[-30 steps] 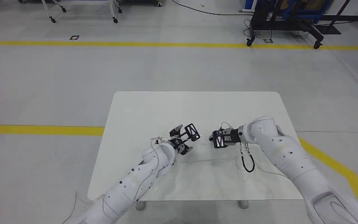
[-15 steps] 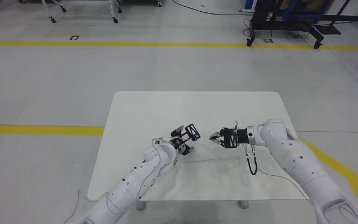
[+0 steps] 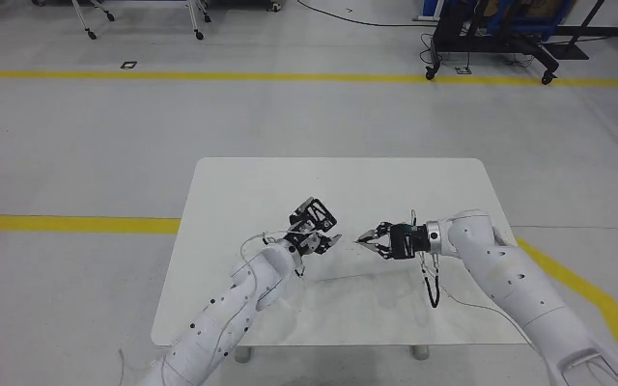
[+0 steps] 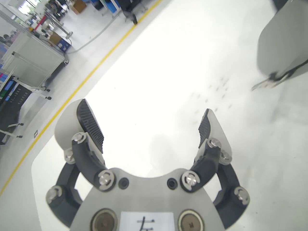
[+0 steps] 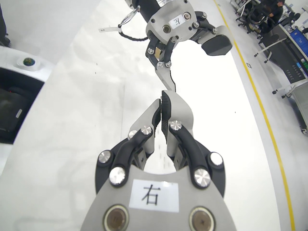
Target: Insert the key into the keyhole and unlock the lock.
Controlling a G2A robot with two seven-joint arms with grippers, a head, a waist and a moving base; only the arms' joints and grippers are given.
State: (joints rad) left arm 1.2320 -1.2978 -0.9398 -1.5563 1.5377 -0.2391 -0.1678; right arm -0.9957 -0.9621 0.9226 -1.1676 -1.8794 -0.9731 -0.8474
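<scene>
My left gripper (image 3: 317,228) hovers over the middle of the white table (image 3: 386,183). It is open, with nothing between its ribbed pads (image 4: 90,121). My right gripper (image 3: 368,238) sits just to its right, pointing at it with the tips a short gap apart. The right gripper (image 5: 163,103) is shut, pads pressed together, and I see a thin metal piece held between them. In the right wrist view the left gripper (image 5: 195,67) hangs beyond those tips, one finger (image 5: 168,79) reaching down almost to them. The thin metal piece (image 4: 264,84) sticks out from the right gripper's tips; it is likely the key.
A black cable loop (image 3: 430,285) hangs from the right forearm above the table's front right. A yellow floor line (image 3: 87,224) runs past both table sides. Carts and racks (image 3: 492,39) stand far behind.
The left gripper has turned and shifted slightly back and left. The right gripper has rotated to a pointed, shut pose and edged left toward it.
</scene>
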